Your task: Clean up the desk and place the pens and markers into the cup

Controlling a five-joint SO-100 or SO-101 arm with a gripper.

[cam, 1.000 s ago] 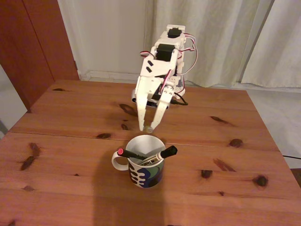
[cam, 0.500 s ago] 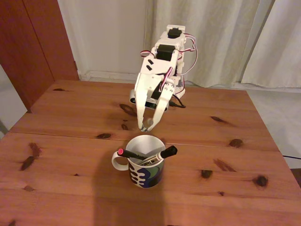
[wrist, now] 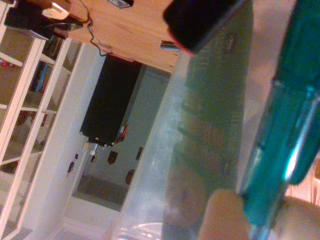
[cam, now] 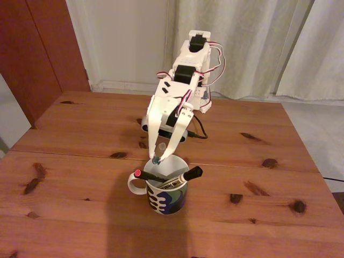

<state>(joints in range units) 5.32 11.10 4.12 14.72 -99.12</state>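
Fixed view, gripper [cam: 157, 158] clamping teal pen [cam: 155, 159] at cup [cam: 166, 193] rim

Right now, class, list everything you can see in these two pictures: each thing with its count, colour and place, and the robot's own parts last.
Wooden plank desk: one, reddish-brown with dark knots, fills the fixed view's lower part.
White ceramic mug: one, blue, green and white blotches low down, handle on the left, near the desk's middle.
Black pen with a red-pink end: one, leaning in the mug towards the left.
Thick white marker with a black cap: one, leaning in the mug towards the right.
Slim teal-green pen: one, held in the gripper above the mug's rim.
Curtains: white, behind the desk.
Cabinet: one, reddish-brown, left rear.
Gripper: one, white, shut on the teal-green pen.
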